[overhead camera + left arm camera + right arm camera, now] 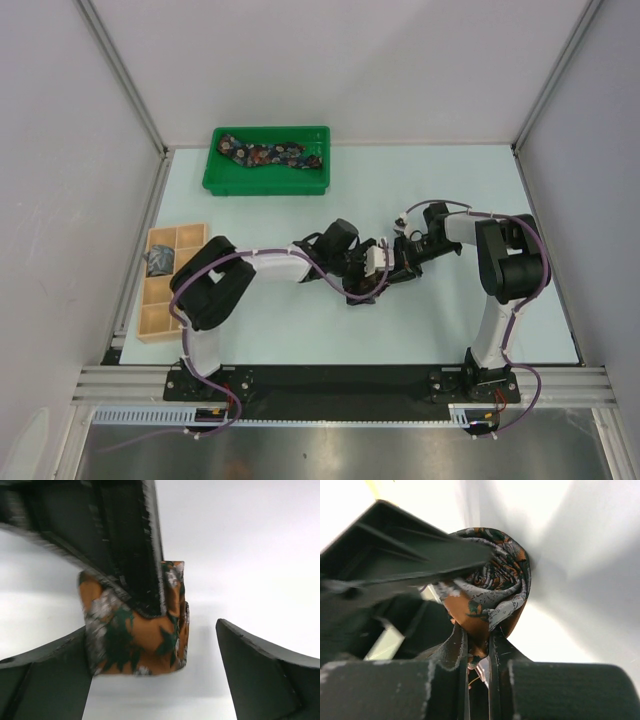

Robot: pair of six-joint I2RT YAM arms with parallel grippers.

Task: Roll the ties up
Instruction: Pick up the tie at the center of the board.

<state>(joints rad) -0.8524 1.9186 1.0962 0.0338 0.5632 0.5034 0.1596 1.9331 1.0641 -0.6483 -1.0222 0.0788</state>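
The rust-brown tie [368,289] is rolled into a tight coil at the table's middle. In the right wrist view my right gripper [477,633] is shut on the coil's edge [492,587], which shows its spiral end. In the left wrist view the coil [135,642] stands between my left gripper's [150,627] open fingers, touching the left finger [45,680] and apart from the right one [265,675]. The right gripper's finger [125,540] reaches onto it from above. The navy floral tie [270,155] lies unrolled in the green tray [222,182]. The grey-blue tie [158,262] sits rolled in the wooden box.
The green tray stands at the back centre-left. The tan compartment box [150,318] lies along the left edge. Both arms [270,265] [470,228] meet over the pale table's middle. Metal frame posts and white walls bound the table.
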